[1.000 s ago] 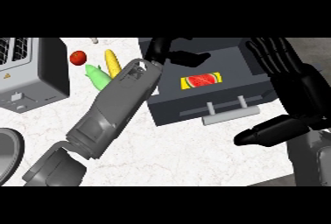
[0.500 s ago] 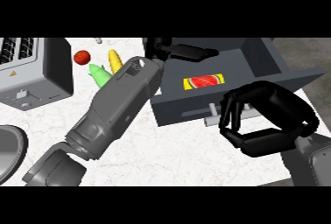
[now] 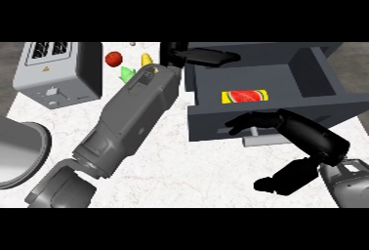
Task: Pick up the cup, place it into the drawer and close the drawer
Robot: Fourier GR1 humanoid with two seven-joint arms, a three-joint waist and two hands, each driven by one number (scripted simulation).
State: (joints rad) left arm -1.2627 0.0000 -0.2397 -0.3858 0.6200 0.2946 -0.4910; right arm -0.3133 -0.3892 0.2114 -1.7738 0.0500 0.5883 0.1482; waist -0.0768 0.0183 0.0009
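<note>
The dark grey drawer [image 3: 317,73] stands open at the right. The cup [image 3: 246,95], red with yellow and green ends, lies on its side inside, close behind the front panel [image 3: 216,124]. My right hand [image 3: 306,139] reaches in from the lower right, open, its fingers [image 3: 252,122] lying against the front panel just above the pale handle [image 3: 265,141]; its thumb [image 3: 284,178] hangs below. My left forearm crosses the counter diagonally. My left hand [image 3: 205,55] is open over the drawer's back left corner and holds nothing.
A grey toaster [image 3: 54,73] stands at the top left. A red fruit [image 3: 114,58], a green item [image 3: 128,73] and a yellow item [image 3: 146,59] lie beside it, partly behind my left wrist. A grey cylinder on a wider round base shows at the left edge.
My right hand has swung in from the right of the drawer, curled, then stretched its fingers onto the front panel. The left arm has barely moved; the cup stays in the drawer.
</note>
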